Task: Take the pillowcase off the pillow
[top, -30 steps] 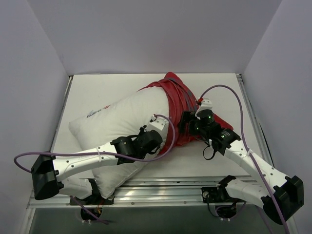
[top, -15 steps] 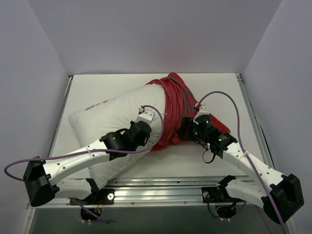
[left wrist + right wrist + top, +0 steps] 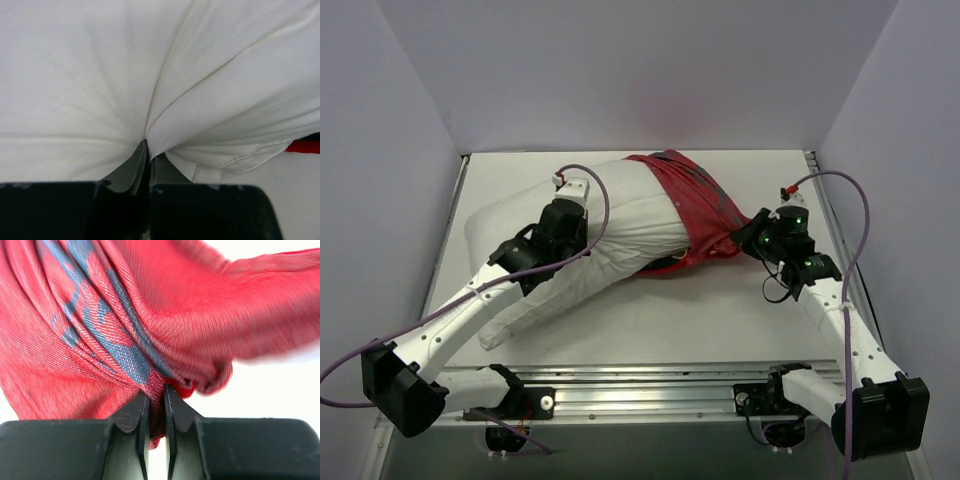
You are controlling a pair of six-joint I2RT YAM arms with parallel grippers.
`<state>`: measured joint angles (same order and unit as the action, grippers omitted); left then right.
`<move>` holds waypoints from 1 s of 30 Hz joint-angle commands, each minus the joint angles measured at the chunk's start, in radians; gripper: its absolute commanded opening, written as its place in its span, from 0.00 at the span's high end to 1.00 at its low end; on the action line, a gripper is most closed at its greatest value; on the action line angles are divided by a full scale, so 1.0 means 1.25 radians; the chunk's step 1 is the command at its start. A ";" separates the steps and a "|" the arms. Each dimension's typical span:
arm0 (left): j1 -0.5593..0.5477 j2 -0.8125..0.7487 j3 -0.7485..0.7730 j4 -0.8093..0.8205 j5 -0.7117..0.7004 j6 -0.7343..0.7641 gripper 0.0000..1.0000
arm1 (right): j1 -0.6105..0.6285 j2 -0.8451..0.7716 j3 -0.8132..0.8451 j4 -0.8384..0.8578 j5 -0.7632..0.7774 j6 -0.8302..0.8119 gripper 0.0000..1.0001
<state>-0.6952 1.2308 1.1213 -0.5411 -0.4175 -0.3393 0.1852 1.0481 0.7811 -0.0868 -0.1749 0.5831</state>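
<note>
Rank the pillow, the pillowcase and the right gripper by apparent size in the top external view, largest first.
1. pillow, largest.
2. pillowcase, bunched over one end.
3. right gripper, smallest, pinching the pillowcase.

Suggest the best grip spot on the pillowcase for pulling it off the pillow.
Grip the bunched right-hand end of the pillowcase, coming from the right, away from the pillow. The folds gather there into a thin pinchable ridge clear of the cushion. The right gripper is shut on it; the left gripper pinches the pillow.
</note>
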 commanded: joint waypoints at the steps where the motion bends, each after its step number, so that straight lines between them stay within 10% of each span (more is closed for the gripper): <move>1: 0.124 -0.035 0.045 -0.119 -0.161 0.044 0.98 | -0.132 -0.040 0.054 -0.031 0.149 0.050 1.00; 16: 0.336 0.041 0.348 -0.134 -0.110 0.216 0.98 | -0.251 0.123 0.365 -0.040 0.074 0.090 1.00; 30: 0.382 0.403 1.025 -0.230 -0.132 0.253 0.98 | -0.207 0.574 1.254 -0.160 0.209 -0.126 1.00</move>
<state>-0.2359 1.7252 2.1349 -0.9730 -0.4419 -0.0494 -0.0601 1.7580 2.1902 -0.3931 -0.0303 0.4946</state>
